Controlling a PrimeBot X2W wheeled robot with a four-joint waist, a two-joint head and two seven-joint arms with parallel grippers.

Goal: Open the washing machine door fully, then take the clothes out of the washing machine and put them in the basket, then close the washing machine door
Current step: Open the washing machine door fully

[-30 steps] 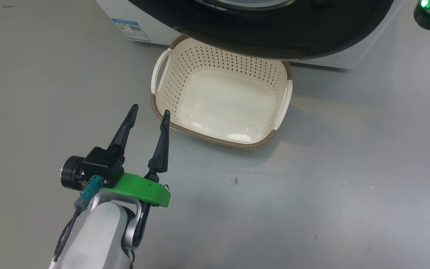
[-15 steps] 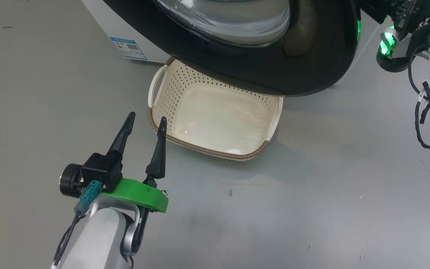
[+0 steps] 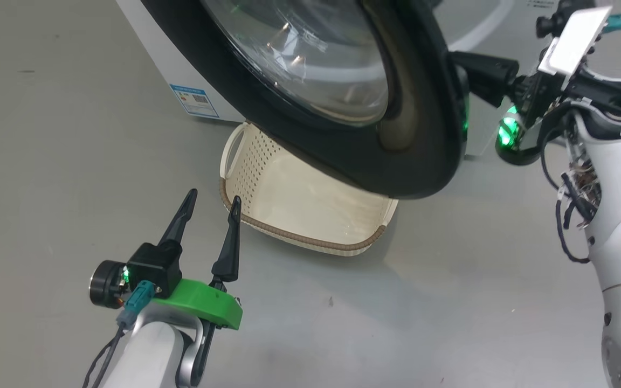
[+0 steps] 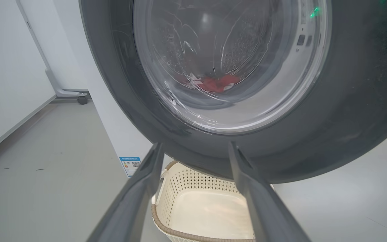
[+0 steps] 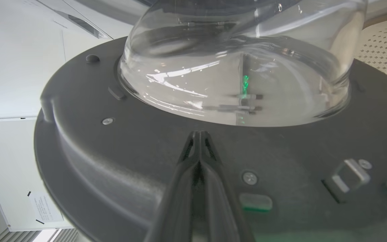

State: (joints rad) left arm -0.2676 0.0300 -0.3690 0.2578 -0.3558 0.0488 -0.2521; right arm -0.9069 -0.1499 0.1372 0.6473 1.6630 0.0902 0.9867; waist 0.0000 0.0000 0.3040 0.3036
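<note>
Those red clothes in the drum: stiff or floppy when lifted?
Probably floppy: the clothes lie crumpled in a heap behind the glass of the washing machine door. Likely light, since the bundle looks smaller than the basket.

The left pincer point(image 3: 213, 198) is hanging low at the lower left of the head view, its two dark fingers point(image 3: 228, 242) spreading wide apart, pointing up and away from the body and gripping nothing. Its pale forearm point(image 3: 149, 355) is rising from the bottom edge, carrying a green bracket point(image 3: 202, 304) at the wrist. The right arm point(image 3: 620, 226), white and trailing cables, is reaching up along the right edge, and the right pincer point(image 3: 480, 64) is pointing leftward, its fingers pressing tightly together.
</note>
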